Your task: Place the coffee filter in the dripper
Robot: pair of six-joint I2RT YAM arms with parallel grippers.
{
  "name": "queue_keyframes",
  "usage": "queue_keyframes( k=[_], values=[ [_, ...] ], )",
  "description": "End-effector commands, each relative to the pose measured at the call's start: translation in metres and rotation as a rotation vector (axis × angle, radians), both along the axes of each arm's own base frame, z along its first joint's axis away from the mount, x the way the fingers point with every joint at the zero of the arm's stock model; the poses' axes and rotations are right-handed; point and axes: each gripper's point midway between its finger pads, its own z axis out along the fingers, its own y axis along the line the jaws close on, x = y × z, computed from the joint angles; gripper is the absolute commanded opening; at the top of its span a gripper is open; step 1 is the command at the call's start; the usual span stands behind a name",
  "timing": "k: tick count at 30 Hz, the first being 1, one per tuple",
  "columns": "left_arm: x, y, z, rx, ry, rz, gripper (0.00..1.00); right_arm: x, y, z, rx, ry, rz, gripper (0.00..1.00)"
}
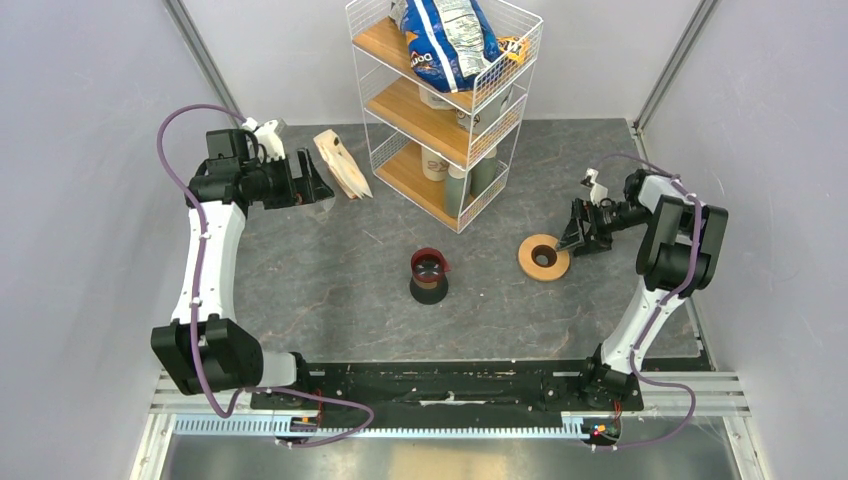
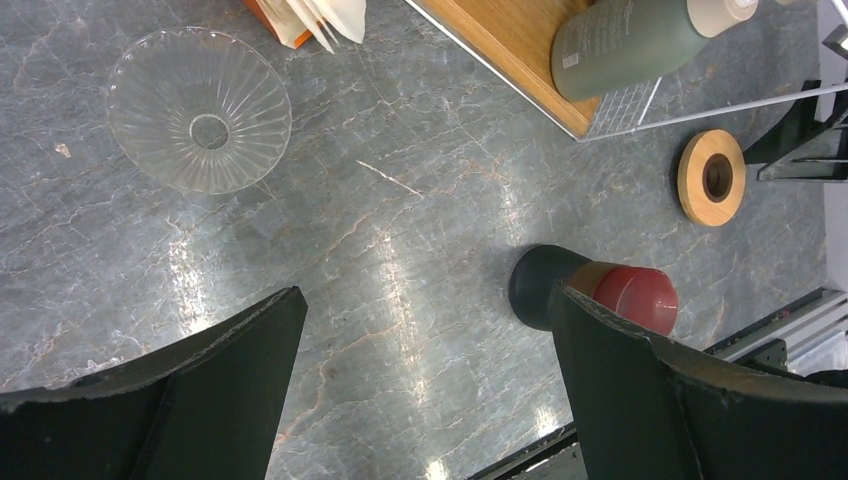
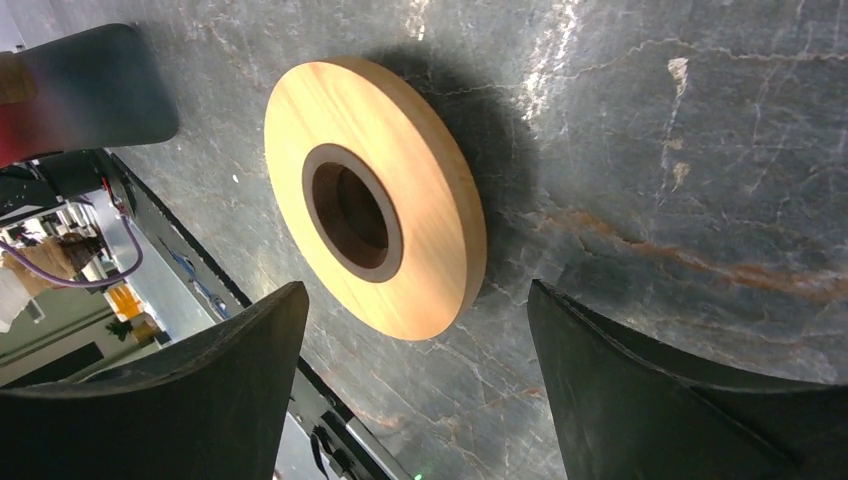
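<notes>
- Right fingers (image 3: 180, 400) are spread wide and hold nothing.
- Dripper ring (image 3: 375, 195) lies flat on the bench (image 3: 700, 150), just ahead of the tips and in line with the gap. No contact is visible.
- From overhead, those fingers sit just beside the ring's 2 o'clock edge.
- Dripper cup (image 1: 430, 275) has a maroon rim on a black base and stands upright mid-bench. It is apart from the ring, which lies at its 3 o'clock.
- Left fingers (image 2: 200, 400) are also spread wide and empty, over bare bench at the far left.
- Coffee filter (image 2: 335, 18) shows as white paper edges at 12 o'clock of the left wrist view, against an orange holder (image 2: 272, 18). It is well apart from both sets of fingers, the ring and the cup.
- Clear glass ribbed cone (image 2: 198, 108) lies on the bench at 11 o'clock in that view, near the filter.
- Bench is dark grey with a veined stone look and glare streaks. Pale grey walls (image 1: 90, 80) stand on three sides.
- Wire rack (image 1: 395, 100) with wooden shelves stands at 12 o'clock of the cup. It has a blue snack bag (image 1: 445, 35) on top and a green bottle (image 2: 640, 40) on the lowest shelf.
- Beige packet (image 1: 342, 165) lies at 9 o'clock of the rack.
- Filter is cut off by the frame edge, so I cannot count the sheets.
- Cup is partly behind a left finger in the wrist view.
- Cannot tell which way up the glass cone sits.
</notes>
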Motion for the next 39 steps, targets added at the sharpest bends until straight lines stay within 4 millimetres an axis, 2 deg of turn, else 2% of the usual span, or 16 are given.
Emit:
queue_keyframes(
  k=[1,8,13,20,24,26,28,33,39],
  values=[
    [0.005,0.001,0.012,0.024,-0.054,-0.037,1.00,0.016,-0.002,-0.003,0.011,-0.030,-0.013,0.88],
    [0.004,-0.003,0.013,0.000,-0.052,-0.041,1.00,0.016,0.007,-0.007,0.092,-0.011,0.003,0.71],
    [0.002,-0.003,0.013,0.002,-0.056,-0.046,1.00,0.011,0.014,-0.004,0.144,-0.001,0.023,0.50],
    [0.002,-0.004,0.012,-0.005,-0.052,-0.045,1.00,0.007,0.020,0.011,0.185,-0.029,0.037,0.31],
    [0.000,-0.005,0.009,-0.009,-0.048,-0.044,1.00,0.001,0.025,0.023,0.221,-0.035,0.054,0.14],
    [-0.002,-0.005,0.010,-0.006,-0.053,-0.046,1.00,-0.004,0.029,0.032,0.243,-0.029,0.055,0.05],
    [-0.003,-0.005,0.012,-0.007,-0.060,-0.045,1.00,-0.008,0.035,0.049,0.275,-0.040,0.042,0.01],
    [-0.003,-0.004,0.021,-0.016,-0.072,-0.020,1.00,-0.021,0.052,0.107,0.367,-0.087,-0.005,0.00],
    [-0.010,-0.018,0.039,-0.097,-0.098,-0.036,1.00,-0.045,0.081,0.171,0.486,-0.118,-0.023,0.00]
  ],
)
